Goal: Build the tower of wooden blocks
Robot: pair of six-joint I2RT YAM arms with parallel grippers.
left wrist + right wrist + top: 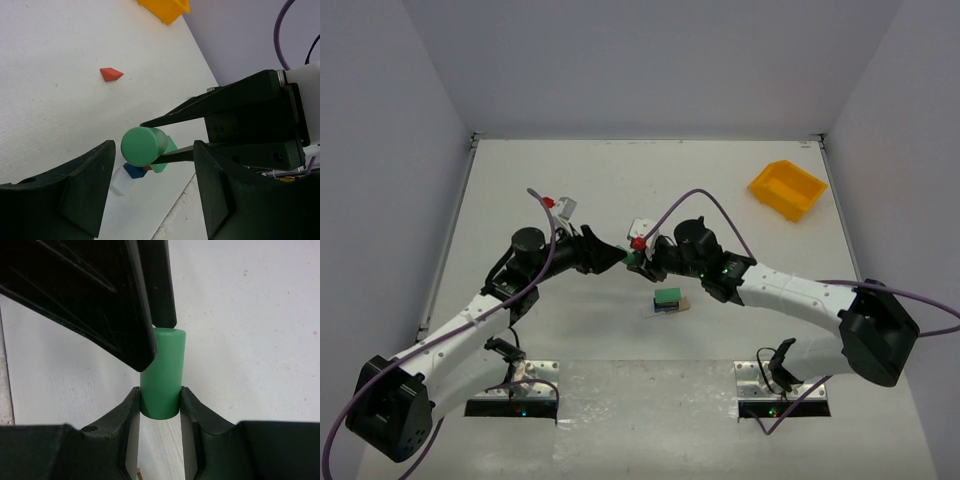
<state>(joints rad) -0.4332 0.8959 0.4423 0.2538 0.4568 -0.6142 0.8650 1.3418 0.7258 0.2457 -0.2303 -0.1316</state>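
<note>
My right gripper [644, 264] [160, 394] is shut on a green wooden cylinder [161, 370] and holds it in the air above the table. My left gripper [617, 256] [152, 148] is open; its jaws stand on either side of the cylinder's free end [144, 146] without touching it. In the right wrist view the left gripper's fingers [115, 305] overlap the cylinder's top. Below stands a small stack [667, 298]: a pale plank [121, 183], a blue block [133, 171], a green block [167, 159]. A red wedge [111, 74] lies alone on the table.
A yellow plastic bin [787, 188] [162, 7] sits at the back right. The right gripper's thin black fingers [175, 112] and its wrist body fill the right of the left wrist view. Purple cables arch over both arms.
</note>
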